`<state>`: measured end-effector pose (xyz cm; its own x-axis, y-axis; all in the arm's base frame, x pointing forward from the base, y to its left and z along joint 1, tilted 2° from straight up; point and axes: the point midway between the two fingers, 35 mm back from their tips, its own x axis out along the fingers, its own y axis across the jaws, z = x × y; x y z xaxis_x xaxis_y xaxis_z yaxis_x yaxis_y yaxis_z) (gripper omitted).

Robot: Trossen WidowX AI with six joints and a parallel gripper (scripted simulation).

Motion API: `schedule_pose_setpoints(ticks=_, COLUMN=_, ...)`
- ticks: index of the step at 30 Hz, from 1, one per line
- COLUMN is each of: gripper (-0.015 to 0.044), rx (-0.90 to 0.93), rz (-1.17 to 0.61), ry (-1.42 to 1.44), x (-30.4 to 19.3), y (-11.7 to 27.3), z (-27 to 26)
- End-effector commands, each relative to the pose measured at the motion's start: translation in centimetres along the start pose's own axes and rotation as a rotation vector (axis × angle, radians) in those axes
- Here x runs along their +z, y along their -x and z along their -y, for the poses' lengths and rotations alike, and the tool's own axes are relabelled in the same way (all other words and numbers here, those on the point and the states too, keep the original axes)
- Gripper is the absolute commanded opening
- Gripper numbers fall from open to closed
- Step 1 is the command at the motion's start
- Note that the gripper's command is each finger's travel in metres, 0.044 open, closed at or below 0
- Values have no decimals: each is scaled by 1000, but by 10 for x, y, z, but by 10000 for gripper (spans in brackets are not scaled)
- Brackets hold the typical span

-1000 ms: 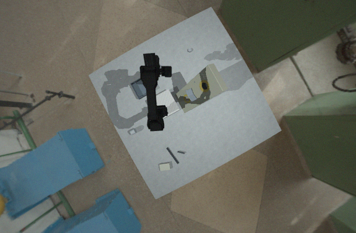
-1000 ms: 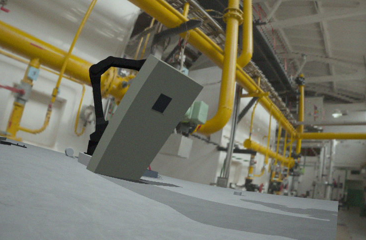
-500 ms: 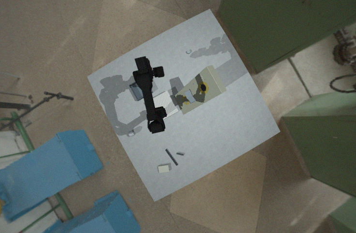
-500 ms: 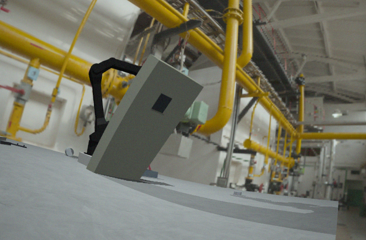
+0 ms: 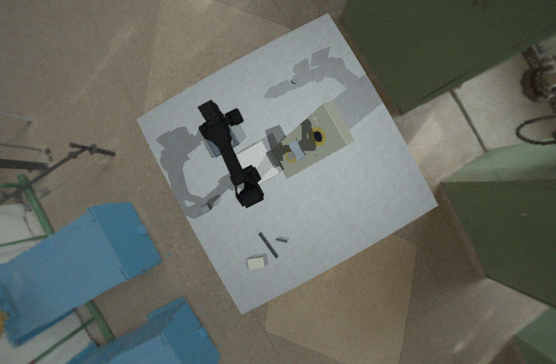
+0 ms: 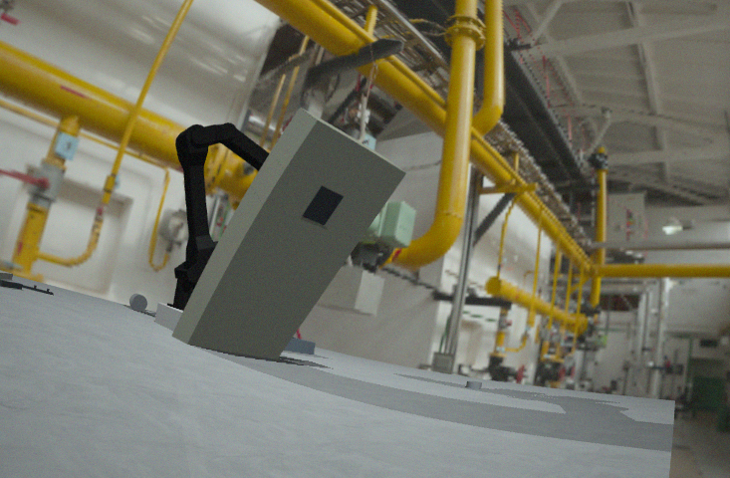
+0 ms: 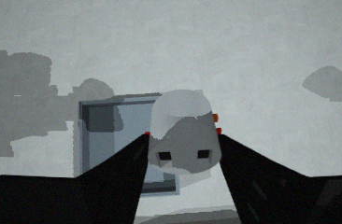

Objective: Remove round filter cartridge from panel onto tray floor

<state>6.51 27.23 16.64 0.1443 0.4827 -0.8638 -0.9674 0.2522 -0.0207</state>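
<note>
Hand (image 7: 182, 140): half open, clamped on the cartridge's sides
Cartridge (image 7: 184, 126): out of the panel (image 5: 336, 128) (image 6: 298, 236), above the tray (image 5: 218, 150) (image 7: 178, 191)
Handling: probably light, stiff, smooth
Hold: round sides, clear of the slots (image 7: 164, 156)

Top view looks down from high over the whole table (image 5: 321, 223) (image 6: 122, 382); exterior faces the panel's back (image 6: 286, 236) from low and near; wrist looks close between the gripper's fingers, sharing the tray (image 5: 218, 148) (image 7: 132, 122) with top.
</note>
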Motion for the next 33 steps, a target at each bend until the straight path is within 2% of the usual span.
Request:
schedule_pose_setpoints(ticks=1, gripper=0, rx=41, rz=3, ry=63, x=-9, y=-13, z=-20)
schedule_pose_setpoints(ticks=12, gripper=0, rx=137, rz=2, ry=222, x=-44, y=-42, z=-68)
schedule_pose_setpoints(ticks=17, gripper=0, rx=138, rz=2, ry=224, x=-46, y=-45, z=-69)
schedule_pose_setpoints(ticks=33, gripper=0, rx=138, rz=1, ry=224, x=-82, y=-106, z=-70)
